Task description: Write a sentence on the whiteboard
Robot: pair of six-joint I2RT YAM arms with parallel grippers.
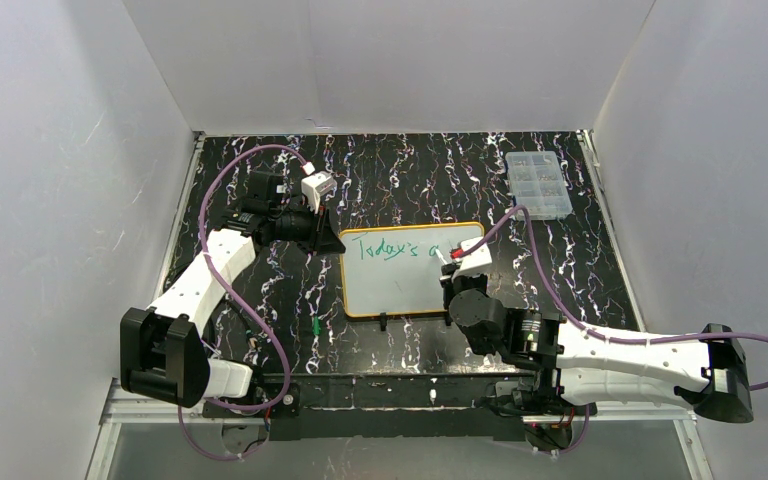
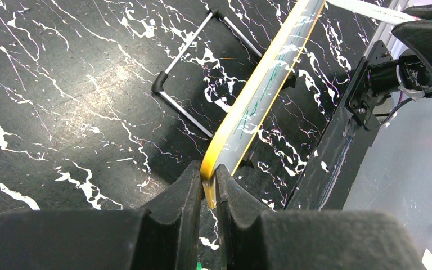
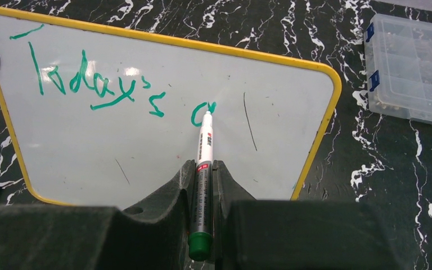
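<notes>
The whiteboard [image 1: 400,285] stands propped near the middle of the black marbled table [image 1: 400,180], its face tilted toward the near edge. The left claw [image 2: 207,180] is closed tight on the board's yellow frame [image 2: 259,95] at its far left corner, steadying it. The right claw [image 3: 204,169] is closed narrowly around a marker [image 3: 204,149], which it holds pointing away from the wrist, tip against the board's face.

In green ink the board reads "Today's", followed by a lone letter that looks like an "a", and the marker's tip sits right at that letter. So the writing is under way but short of a sentence: I judge it roughly at the second or third word, with the rest of the line not yet written. Bare white remains to the right of the last letter and across the whole lower half, so there is room to go on.

A small green cap [image 1: 317,326] lies on the table just off the board's near left corner. A clear plastic box [image 1: 538,183] sits far right, well apart from the work.
</notes>
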